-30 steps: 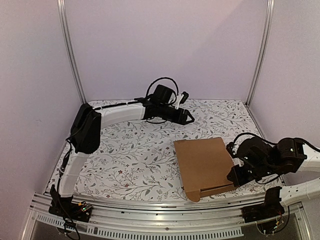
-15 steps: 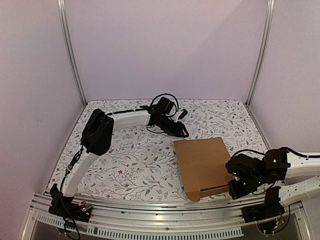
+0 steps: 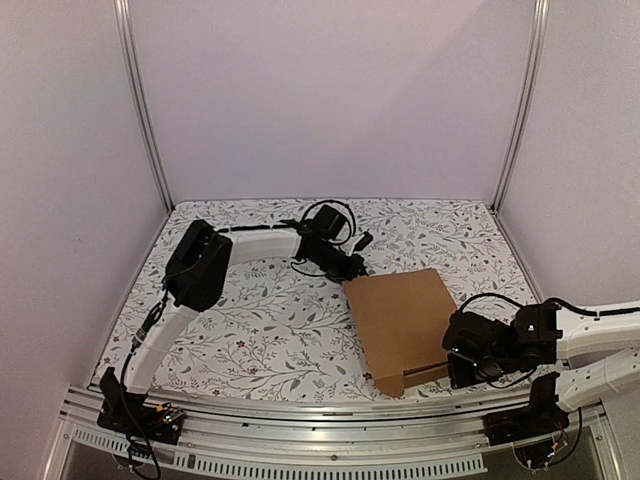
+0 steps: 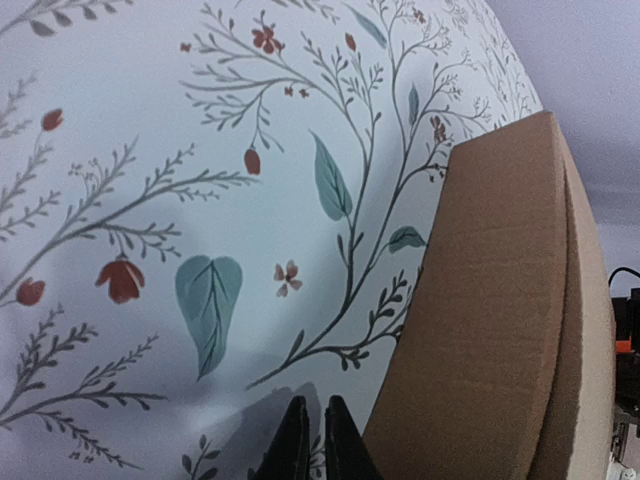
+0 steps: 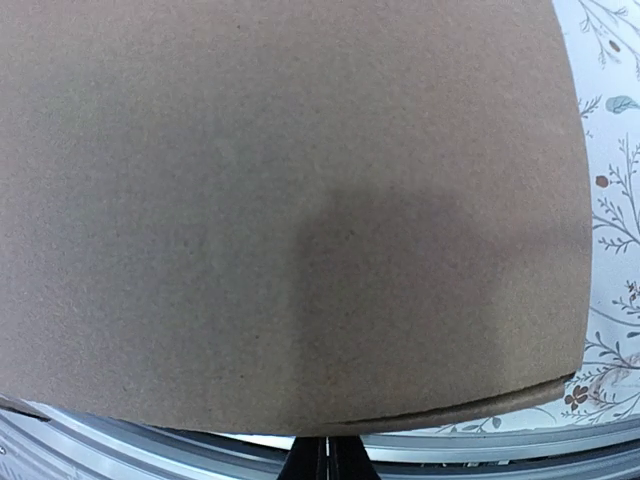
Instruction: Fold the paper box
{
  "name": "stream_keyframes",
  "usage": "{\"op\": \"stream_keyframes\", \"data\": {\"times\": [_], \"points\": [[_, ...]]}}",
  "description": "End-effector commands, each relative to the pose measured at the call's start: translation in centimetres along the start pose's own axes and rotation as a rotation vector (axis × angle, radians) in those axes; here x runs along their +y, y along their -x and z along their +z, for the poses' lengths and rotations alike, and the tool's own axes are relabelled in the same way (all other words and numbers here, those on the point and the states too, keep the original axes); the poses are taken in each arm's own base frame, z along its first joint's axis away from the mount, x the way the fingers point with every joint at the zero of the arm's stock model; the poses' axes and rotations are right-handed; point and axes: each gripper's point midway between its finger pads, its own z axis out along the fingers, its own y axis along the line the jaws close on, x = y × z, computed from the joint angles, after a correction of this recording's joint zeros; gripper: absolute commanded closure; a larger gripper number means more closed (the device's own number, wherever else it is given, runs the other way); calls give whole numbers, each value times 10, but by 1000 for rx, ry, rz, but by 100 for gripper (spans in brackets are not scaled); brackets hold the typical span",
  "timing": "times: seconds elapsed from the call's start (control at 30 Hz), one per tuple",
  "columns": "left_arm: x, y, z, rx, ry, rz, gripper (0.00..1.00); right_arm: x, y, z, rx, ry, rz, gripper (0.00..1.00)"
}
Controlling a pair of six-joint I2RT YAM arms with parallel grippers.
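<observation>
Paper box (image 3: 405, 315) lies flat; left gripper (image 4: 315, 442) and right gripper (image 5: 325, 458) both pinched closed

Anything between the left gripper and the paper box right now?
Nothing visible. The left gripper sits just off the far-left corner of the paper box, with only bare floral tablecloth between them. The right gripper is at the box's near-right edge, and nothing shows between those two either.

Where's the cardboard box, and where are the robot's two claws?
paper box (image 3: 405, 320), top external view, middle of its flat brown top.
left gripper (image 4: 316, 420), left wrist view, between its two dark fingertips.
right gripper (image 5: 327, 452), right wrist view, between its fingertips at the bottom edge.
</observation>
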Motion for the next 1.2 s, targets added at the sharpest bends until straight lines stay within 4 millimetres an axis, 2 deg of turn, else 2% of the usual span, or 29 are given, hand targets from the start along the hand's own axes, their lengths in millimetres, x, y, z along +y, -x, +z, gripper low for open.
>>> {"op": "stream_keyframes", "data": {"times": [0.0, 0.23, 0.43, 0.47, 0.5, 0.6, 0.77, 0.9, 1.03, 1.17], "points": [[0, -12, -5, 14, -21, -12, 94, -3, 28, 3, -139, -47, 33, 98], [-2, -26, -15, 2, -17, -9, 99, 4, 56, 8, -203, -53, 26, 98], [0, -46, -43, -32, 44, -24, 100, 14, 80, 16, -211, -15, 20, 98], [4, -53, -49, -35, 63, -40, 100, 16, 83, 20, -203, -7, 19, 98], [11, -68, -53, -22, 86, -68, 100, 19, 87, 22, -198, 7, 9, 98], [18, -90, -71, -47, 136, -117, 100, 31, 97, 32, -166, 39, -31, 99], [23, -125, -98, -80, 202, -169, 100, 62, 112, 48, -116, 99, -142, 99], [24, -153, -118, -105, 254, -203, 100, 74, 119, 63, -70, 107, -238, 100], [23, -185, -131, -112, 300, -240, 100, 64, 125, 73, -35, 80, -244, 100], [12, -201, -137, -126, 319, -251, 100, 40, 135, 69, -40, 5, -207, 100]]}}
